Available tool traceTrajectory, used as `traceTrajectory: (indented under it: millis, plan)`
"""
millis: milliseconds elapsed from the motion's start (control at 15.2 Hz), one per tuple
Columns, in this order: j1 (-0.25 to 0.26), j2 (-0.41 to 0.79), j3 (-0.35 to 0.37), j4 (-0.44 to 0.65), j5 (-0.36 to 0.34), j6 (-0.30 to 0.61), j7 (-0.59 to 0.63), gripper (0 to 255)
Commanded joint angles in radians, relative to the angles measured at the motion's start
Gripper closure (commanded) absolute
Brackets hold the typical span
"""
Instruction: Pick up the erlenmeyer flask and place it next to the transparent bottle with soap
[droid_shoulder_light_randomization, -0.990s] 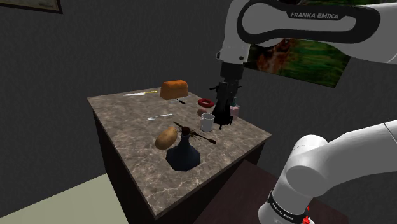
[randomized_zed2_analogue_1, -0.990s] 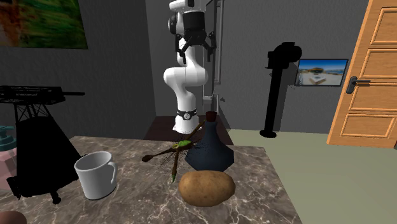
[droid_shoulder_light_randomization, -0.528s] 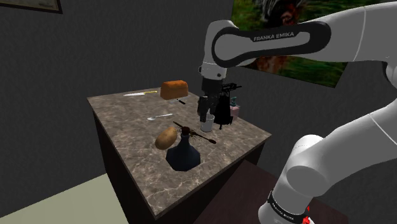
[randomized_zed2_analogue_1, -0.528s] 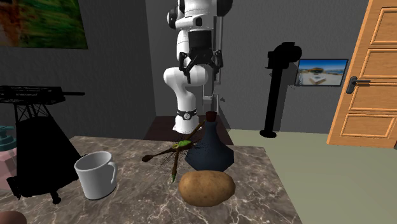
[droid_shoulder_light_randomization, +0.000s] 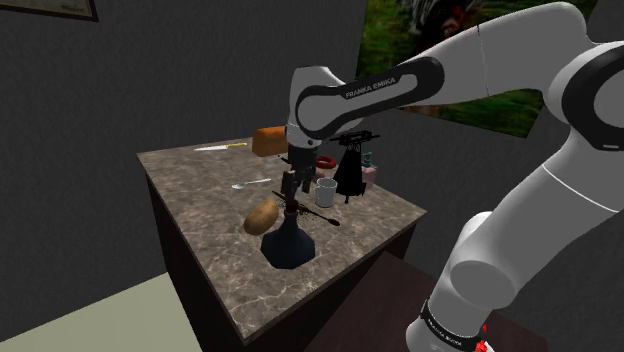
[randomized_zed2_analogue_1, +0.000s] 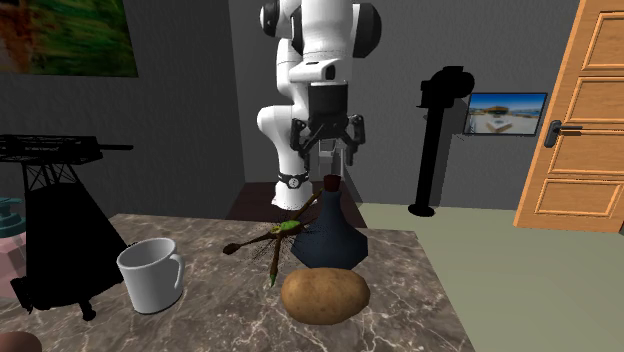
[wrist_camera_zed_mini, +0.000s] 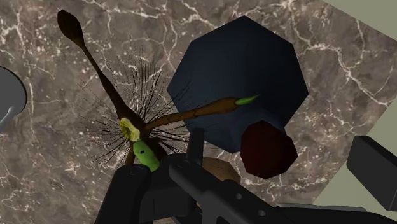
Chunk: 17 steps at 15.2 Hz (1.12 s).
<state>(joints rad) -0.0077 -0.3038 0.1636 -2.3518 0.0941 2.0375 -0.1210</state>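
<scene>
Beneath our black gripper (randomized_zed2_analogue_1: 328, 155), jaws spread | dark-blue conical flask (randomized_zed2_analogue_1: 330, 240) | risk: we snag the bristly brown twig (wrist_camera_zed_mini: 197, 113) beside it, tipping the flask.

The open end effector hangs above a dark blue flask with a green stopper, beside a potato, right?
No: the stopper is dark red, not green; the wrist view shows it. The open end effector does hang above the dark blue flask beside the potato.
</scene>
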Motion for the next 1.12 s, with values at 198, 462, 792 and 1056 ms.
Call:
traceTrajectory:
  millis: [198, 462, 792, 1056]
  plan:
    - [0.002, 0.059, 0.010, -0.023, -0.006, 0.087, 0.006, 0]
    - [0.002, 0.081, 0.014, -0.051, -0.007, 0.138, 0.007, 0]
    - [0.002, 0.081, 0.014, -0.051, -0.007, 0.138, 0.007, 0]
    - [0.002, 0.081, 0.014, -0.051, -0.007, 0.138, 0.007, 255]
